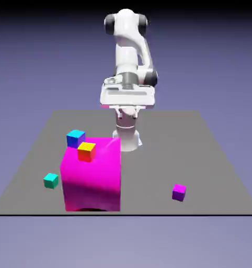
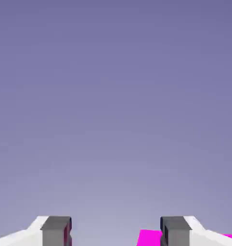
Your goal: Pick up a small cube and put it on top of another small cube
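The small teal cube (image 1: 50,180) lies on the grey table near the exterior view's left edge, just left of a big magenta block (image 1: 91,175). On that block's far left corner sits the small blue cube (image 1: 75,137) with a lighter top. My gripper (image 1: 127,112) hangs high above the table's far middle, well away from both cubes. In the hand view the gripper (image 2: 115,230) stands open with only backdrop between its grey fingertips (image 2: 55,229). Neither cube shows in that view.
A yellow-and-red cube (image 1: 87,151) rests on top of the magenta block, whose corner (image 2: 149,238) peeks in at the hand view's bottom. A purple cube (image 1: 179,192) lies at the front right of the table (image 1: 175,146).
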`<act>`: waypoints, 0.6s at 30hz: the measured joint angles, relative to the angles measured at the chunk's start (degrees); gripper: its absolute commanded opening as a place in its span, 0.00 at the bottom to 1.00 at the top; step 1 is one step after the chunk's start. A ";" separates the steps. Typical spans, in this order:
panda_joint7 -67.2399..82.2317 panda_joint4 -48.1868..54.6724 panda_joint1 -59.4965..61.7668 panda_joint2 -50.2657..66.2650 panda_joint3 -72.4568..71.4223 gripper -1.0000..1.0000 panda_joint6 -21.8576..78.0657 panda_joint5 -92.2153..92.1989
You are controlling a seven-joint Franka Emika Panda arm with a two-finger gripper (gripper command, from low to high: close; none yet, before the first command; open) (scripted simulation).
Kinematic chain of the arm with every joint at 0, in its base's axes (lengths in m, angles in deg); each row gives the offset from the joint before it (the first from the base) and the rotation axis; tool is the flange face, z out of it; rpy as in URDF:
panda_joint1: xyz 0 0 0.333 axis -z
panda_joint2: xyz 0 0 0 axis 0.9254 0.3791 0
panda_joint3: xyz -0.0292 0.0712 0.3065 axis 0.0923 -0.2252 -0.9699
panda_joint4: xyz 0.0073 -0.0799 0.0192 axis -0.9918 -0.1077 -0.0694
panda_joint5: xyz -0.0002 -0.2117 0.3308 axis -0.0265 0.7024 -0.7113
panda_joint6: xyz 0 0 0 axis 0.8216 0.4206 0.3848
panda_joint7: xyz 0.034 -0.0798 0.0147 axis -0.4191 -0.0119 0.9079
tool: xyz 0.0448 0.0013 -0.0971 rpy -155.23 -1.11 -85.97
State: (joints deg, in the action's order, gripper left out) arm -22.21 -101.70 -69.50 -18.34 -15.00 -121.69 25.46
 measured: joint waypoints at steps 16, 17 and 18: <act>-8.27 24.12 1.43 30.50 30.08 0.50 31.96 -15.53; -8.79 25.30 1.63 32.58 31.41 0.50 33.79 -17.12; -9.31 26.47 2.13 34.65 32.74 0.50 35.62 -18.72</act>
State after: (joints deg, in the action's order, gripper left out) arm -31.52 -75.23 -67.37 16.31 17.73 -86.06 6.74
